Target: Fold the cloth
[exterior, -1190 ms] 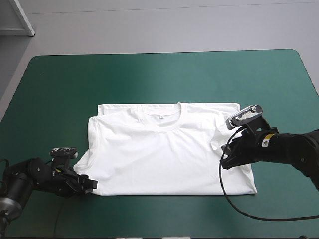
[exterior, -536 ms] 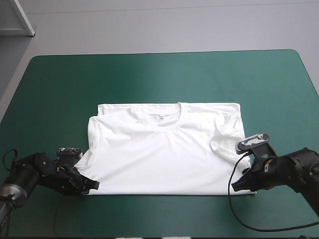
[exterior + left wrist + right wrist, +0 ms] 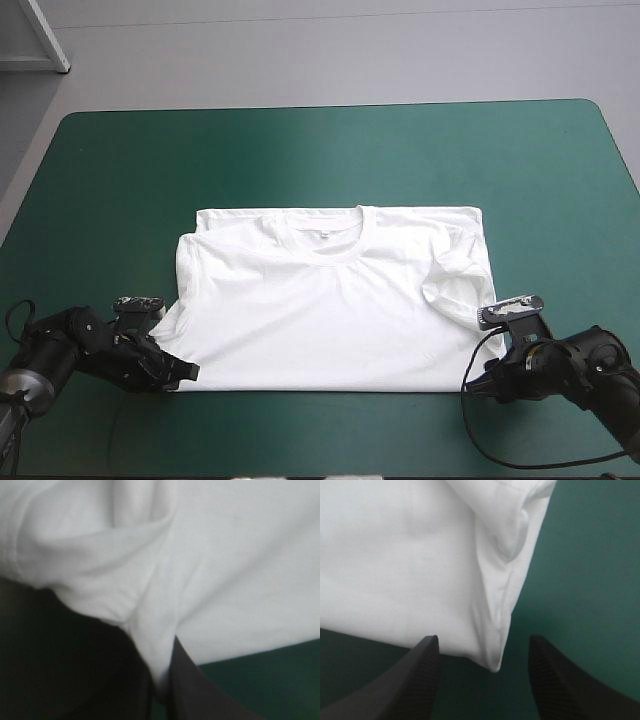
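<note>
Left gripper [image 3: 162,682]: black fingers all but closed, pinching T-shirt [image 3: 330,310] fabric at near left hem corner, lower left of high view. Cloth bunches into a soft fold just ahead of the fingers.

Right gripper [image 3: 484,645]: fingers wide apart, holding nothing; near right hem corner lies loose between them, on the cover, lower right of high view.

T-shirt spread flat, collar toward far edge, lower centre of high view. Teal-green cover [image 3: 300,150] bare around it.
</note>
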Robot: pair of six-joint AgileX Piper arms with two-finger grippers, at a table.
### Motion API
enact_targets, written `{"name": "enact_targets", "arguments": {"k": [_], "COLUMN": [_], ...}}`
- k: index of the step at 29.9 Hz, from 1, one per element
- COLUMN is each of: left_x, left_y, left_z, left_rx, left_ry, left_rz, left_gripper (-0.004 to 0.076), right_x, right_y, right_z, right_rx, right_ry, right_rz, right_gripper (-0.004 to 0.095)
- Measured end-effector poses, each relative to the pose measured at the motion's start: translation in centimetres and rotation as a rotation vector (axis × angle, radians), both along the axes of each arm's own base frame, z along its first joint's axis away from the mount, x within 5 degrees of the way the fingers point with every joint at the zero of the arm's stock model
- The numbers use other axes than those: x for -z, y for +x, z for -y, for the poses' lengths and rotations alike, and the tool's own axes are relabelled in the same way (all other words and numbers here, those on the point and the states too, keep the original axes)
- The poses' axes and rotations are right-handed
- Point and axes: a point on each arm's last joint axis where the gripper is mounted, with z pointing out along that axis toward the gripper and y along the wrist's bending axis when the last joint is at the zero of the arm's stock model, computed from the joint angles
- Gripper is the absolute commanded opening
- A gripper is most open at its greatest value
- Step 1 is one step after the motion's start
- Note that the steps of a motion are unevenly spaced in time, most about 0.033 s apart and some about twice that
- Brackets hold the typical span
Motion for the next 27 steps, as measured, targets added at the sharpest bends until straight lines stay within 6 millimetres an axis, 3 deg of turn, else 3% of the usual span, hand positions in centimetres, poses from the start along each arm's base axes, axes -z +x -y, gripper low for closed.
{"name": "enact_targets", "arguments": {"k": [4, 9, 10, 14, 22, 27], "left_x": [0.0, 0.0, 0.0, 0.0, -0.5, -2.1], "left_y": [0.0, 0.0, 0.0, 0.0, -0.2, -1.5], "left_z": [0.0, 0.0, 0.0, 0.0, -0.1, -0.1], "left_rx": [0.0, 0.0, -0.001, -0.001, 0.002, -0.001], "left_ry": [0.0, 0.0, 0.0, 0.001, 0.009, 0.021], "left_rz": [0.0, 0.001, 0.002, 0.004, 0.032, 0.065], "left_gripper": [0.0019, 0.0019, 0.0019, 0.0019, 0.0019, 0.0019], "right_x": [1.1, 2.4, 2.5, 2.8, 2.3, 1.1], "right_y": [0.5, 1.1, 1.2, 1.4, 1.0, -1.0], "right_z": [-0.2, -0.6, -0.6, -0.9, -0.8, 0.3], "right_rx": [0.006, 0.009, 0.009, 0.004, 0.025, 0.014], "right_ry": [0.004, 0.005, 0.005, 0.009, 0.032, -0.02], "right_rz": [-0.021, -0.061, -0.065, -0.102, -0.085, -0.085], "right_gripper": [0.0459, 0.033, 0.0295, -0.0002, -0.0012, -0.0013]}}
